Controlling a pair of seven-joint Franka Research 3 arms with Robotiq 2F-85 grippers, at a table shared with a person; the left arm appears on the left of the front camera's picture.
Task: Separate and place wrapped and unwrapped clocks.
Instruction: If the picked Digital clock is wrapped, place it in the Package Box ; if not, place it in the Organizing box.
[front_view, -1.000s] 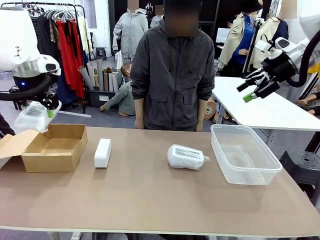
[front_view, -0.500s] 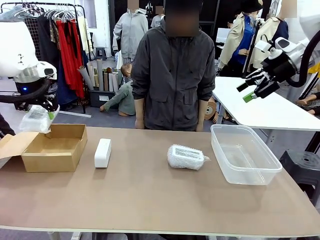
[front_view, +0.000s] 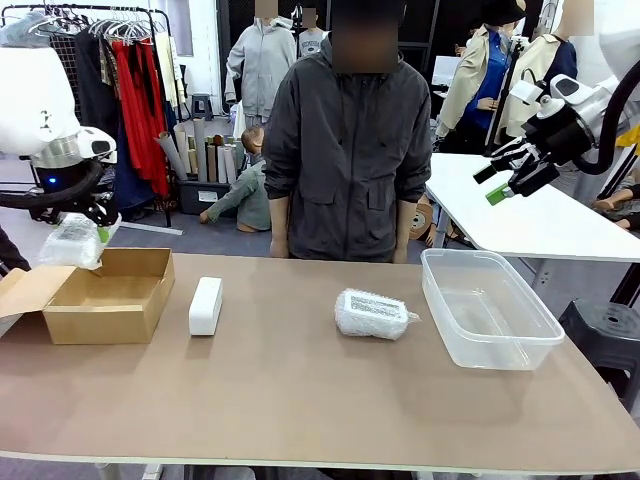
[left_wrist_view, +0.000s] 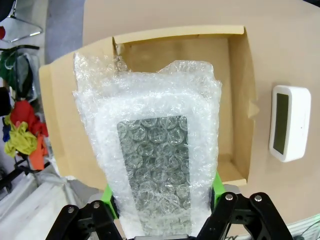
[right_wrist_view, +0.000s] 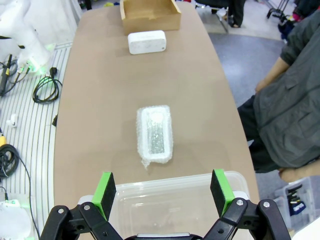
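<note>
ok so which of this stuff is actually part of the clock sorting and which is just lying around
Job: held wrapped clock, in left gripper; tabletop wrapped clock; bare white clock; cardboard box, clear tub (likely drop-offs).
Lying about: clothes rack; white side table; floor cables.

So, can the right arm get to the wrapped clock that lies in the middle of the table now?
Probably yes. The right gripper hangs open and empty above the clear tub, and the wrapped clock lies alone on the bare table beside the tub, with nothing over it.

Wrapped clock (left_wrist_view: 155, 160) (in pincer (left_wrist_view: 163, 200)) above box (left_wrist_view: 240, 100)
</note>
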